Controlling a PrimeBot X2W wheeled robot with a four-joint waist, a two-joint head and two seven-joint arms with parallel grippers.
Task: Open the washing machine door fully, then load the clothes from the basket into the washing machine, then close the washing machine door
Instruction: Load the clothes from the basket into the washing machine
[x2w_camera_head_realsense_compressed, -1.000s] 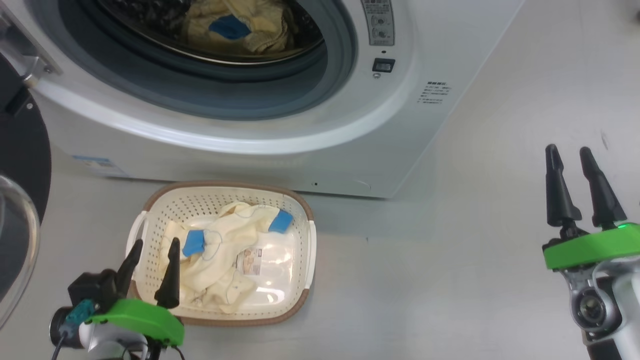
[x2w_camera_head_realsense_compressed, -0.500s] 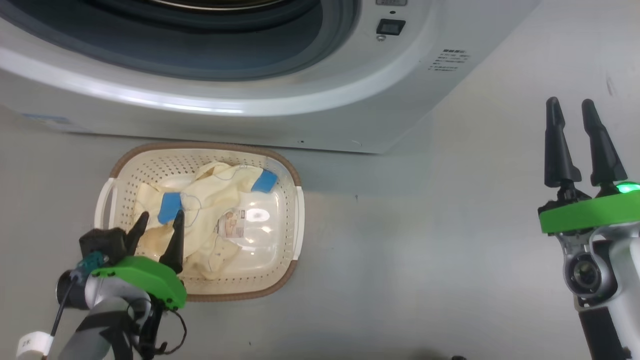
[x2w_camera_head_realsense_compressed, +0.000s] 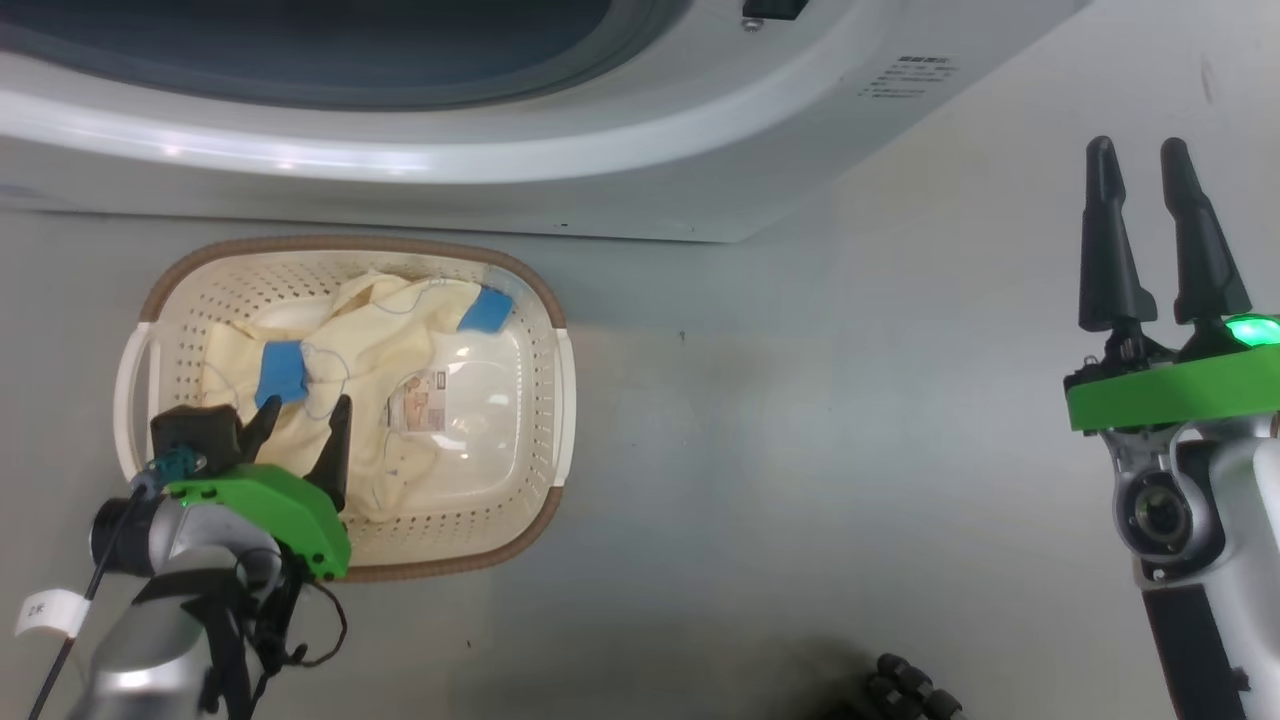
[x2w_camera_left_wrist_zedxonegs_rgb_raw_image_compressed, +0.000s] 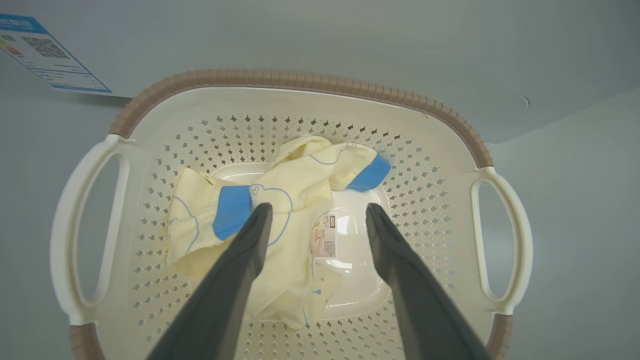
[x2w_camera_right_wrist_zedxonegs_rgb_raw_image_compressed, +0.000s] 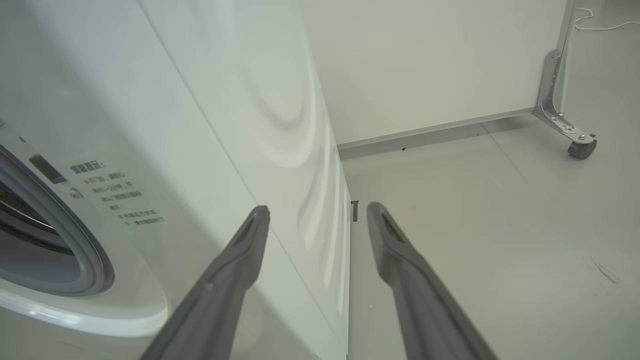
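The cream basket (x2w_camera_head_realsense_compressed: 350, 243) with a brown rim stands on the floor before the white washing machine (x2w_camera_head_realsense_compressed: 620, 150). Pale yellow clothes (x2w_camera_head_realsense_compressed: 370, 340) with blue patches lie in its left half, leaving the bottom label bare. My left gripper (x2w_camera_head_realsense_compressed: 303, 420) hangs open over the basket's near left part. In the left wrist view its fingers (x2w_camera_left_wrist_zedxonegs_rgb_raw_image_compressed: 240, 265) straddle the clothes (x2w_camera_left_wrist_zedxonegs_rgb_raw_image_compressed: 300, 185) inside the basket (x2w_camera_left_wrist_zedxonegs_rgb_raw_image_compressed: 300, 79), still well above the fabric. My right gripper (x2w_camera_head_realsense_compressed: 1136, 155) stands open and empty over bare floor at the right, beside the washer's corner (x2w_camera_right_wrist_zedxonegs_rgb_raw_image_compressed: 317, 212). The washing machine door is out of view.
The washer's grey gasket (x2w_camera_head_realsense_compressed: 300, 60) runs along the top edge of the head view. A blue sticker (x2w_camera_left_wrist_zedxonegs_rgb_raw_image_compressed: 45, 55) sits low on the washer front. A metal frame leg with a castor (x2w_camera_right_wrist_zedxonegs_rgb_raw_image_compressed: 575, 140) stands far right by a white wall. A dark ribbed object (x2w_camera_head_realsense_compressed: 905, 690) lies at the bottom.
The head camera has tilted down, so the washer and basket slid up and left in the picture. My left gripper has reached further in over the clothes. Both grippers stay open.
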